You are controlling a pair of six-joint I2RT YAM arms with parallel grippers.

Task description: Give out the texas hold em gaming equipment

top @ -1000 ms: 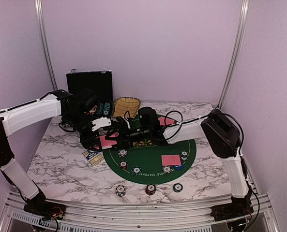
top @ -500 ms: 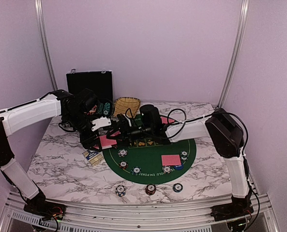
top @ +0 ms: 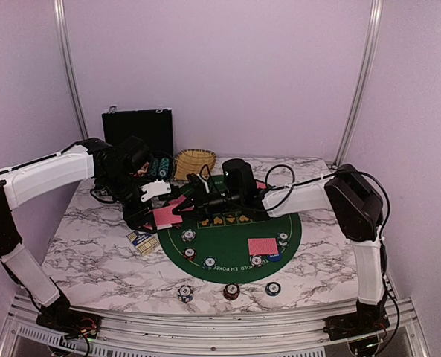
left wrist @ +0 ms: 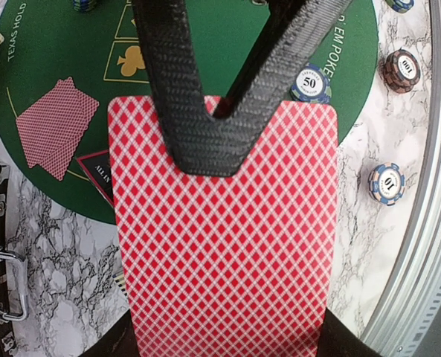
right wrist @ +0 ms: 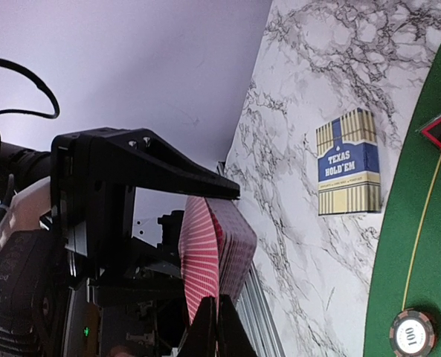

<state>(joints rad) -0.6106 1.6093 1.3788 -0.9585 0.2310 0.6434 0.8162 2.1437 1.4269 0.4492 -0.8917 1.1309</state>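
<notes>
Left jaws clench card deck (left wrist: 227,253), long axis 9-to-3, at mat (top: 227,242) 10 o'clock rim; bare desk (top: 86,238) at 9. Right jaws pinched closed at deck edge.

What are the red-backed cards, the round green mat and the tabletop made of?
Playing cards: likely coated paper stock; thin, smooth, printed red lattice. Green mat: probably felt or cloth; matte, with gold printing. Tabletop: marble-look, grey veins on white; whether stone or laminate, cannot tell.
</notes>
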